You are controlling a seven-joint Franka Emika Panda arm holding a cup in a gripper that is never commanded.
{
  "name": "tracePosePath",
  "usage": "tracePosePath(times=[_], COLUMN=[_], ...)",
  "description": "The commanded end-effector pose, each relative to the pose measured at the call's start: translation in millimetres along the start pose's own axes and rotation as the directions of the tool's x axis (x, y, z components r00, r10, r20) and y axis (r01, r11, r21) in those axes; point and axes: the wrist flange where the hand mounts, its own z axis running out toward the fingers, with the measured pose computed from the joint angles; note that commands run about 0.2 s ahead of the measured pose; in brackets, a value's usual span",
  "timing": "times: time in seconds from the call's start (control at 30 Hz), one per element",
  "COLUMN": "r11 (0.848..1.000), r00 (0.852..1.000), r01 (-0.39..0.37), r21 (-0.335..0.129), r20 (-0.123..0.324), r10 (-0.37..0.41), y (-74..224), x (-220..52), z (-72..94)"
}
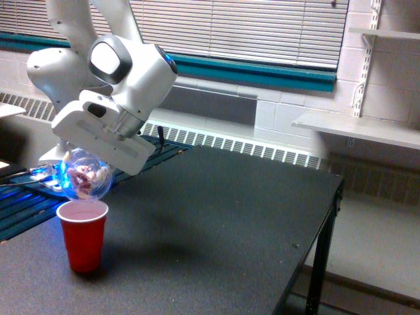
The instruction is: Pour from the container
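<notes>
The gripper (88, 172) is clamped on the clear plastic tumbler (86, 180), which hangs tilted just under the gripper body with pinkish-white bits visible through its wall. Directly below the gripper, the red party cup (83, 235) stands upright on the black table (223, 223), its rim just beneath the tumbler.

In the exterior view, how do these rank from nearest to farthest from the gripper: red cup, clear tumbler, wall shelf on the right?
1. The clear tumbler, held in the gripper.
2. The red cup, just below the tumbler on the table.
3. The wall shelf, far off at the view's right.
</notes>
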Motion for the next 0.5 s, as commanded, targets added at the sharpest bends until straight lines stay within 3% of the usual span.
tracePosePath(times=[0.03, 0.5], r11=[1.0, 1.0], r00=[1.0, 1.0], r01=[-0.004, 0.013], r21=[-0.01, -0.028], r20=[-0.016, -0.024], r10=[0.004, -0.014], y=[-4.9, -5.1], x=[-0.2, -5.4], z=[-5.9, -6.6])
